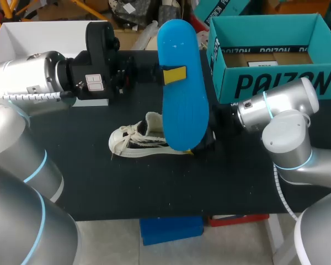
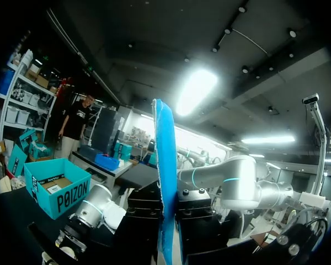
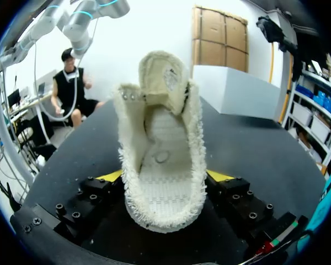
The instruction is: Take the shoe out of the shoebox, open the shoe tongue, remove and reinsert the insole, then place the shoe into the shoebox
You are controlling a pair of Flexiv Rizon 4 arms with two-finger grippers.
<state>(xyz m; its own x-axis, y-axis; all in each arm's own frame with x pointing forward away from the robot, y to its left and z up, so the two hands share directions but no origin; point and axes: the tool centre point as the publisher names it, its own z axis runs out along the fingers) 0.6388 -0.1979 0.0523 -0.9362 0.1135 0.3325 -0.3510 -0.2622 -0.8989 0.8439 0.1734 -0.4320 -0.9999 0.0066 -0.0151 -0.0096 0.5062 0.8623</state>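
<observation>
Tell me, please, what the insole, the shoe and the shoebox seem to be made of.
The insole: probably foam with a matte blue fabric face; its thin edge looks fuzzy. The shoe: cream woven cloth, likely canvas, frayed along the opening. The shoebox: cardboard, teal outside and inside, brown at the bottom.

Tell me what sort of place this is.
Probably a robotics lab or test bench rather than a shoe shop. At a black table, the robot's left hand holds a blue insole, its right hand grips a white shoe, and an open teal shoebox stands alongside.
</observation>
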